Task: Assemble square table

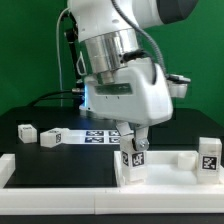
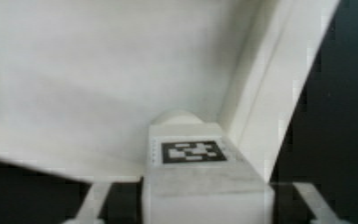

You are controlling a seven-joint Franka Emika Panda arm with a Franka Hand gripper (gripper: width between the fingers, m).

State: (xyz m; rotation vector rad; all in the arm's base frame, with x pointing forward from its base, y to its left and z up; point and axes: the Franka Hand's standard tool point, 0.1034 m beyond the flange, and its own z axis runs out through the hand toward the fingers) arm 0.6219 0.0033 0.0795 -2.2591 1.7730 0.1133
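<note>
My gripper (image 1: 133, 148) is shut on a short white table leg (image 1: 133, 166) with a black-and-white tag on it, near the front of the scene. In the wrist view this leg (image 2: 194, 152) stands between my two fingers (image 2: 98, 200), and my gripper (image 2: 197, 208) holds it by its sides. The leg is over a corner of the white square tabletop (image 2: 87, 80), close to its raised rim (image 2: 275, 70). In the exterior view the tabletop (image 1: 60, 172) lies flat at the front. Whether the leg rests on it I cannot tell.
Two loose tagged legs (image 1: 26, 132) (image 1: 50, 137) lie at the back on the exterior view's left. Another leg (image 1: 208, 157) stands at the right. The marker board (image 1: 95, 137) lies behind the gripper, and a short white cylinder (image 1: 177, 158) lies right of the held leg.
</note>
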